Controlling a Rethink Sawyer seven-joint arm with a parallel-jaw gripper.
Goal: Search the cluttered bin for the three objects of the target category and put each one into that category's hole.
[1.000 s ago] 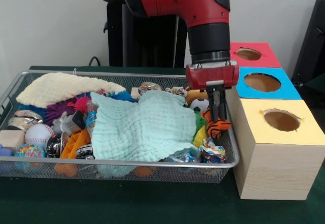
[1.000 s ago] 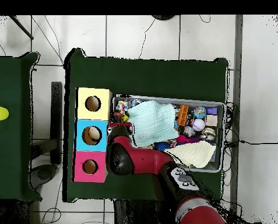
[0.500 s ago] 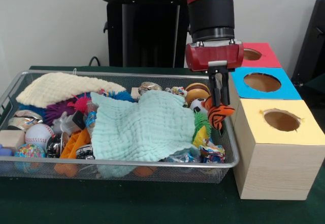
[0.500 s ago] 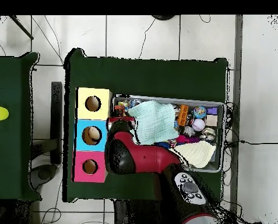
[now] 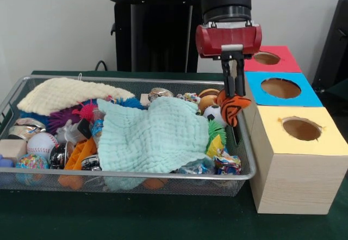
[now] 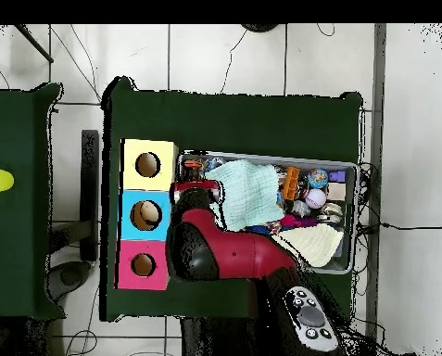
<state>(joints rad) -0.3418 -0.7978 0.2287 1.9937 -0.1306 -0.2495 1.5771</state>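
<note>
Front view: the tool [image 5: 232, 94] pinches the tiger-striped soft toy [image 5: 233, 107] by its top; a swing toward the red box's hole [image 5: 266, 58] could shake it loose.

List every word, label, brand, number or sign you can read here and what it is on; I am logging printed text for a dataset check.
No text can be read in either view.
Crinkly printed wrappers at the wire bin's near corner: colourful print, too small and blurred to read.
Red, blue and yellow box tops: plain paper, no marks.
Gripper, shut on the tiger-striped soft toy: no label visible.
</note>
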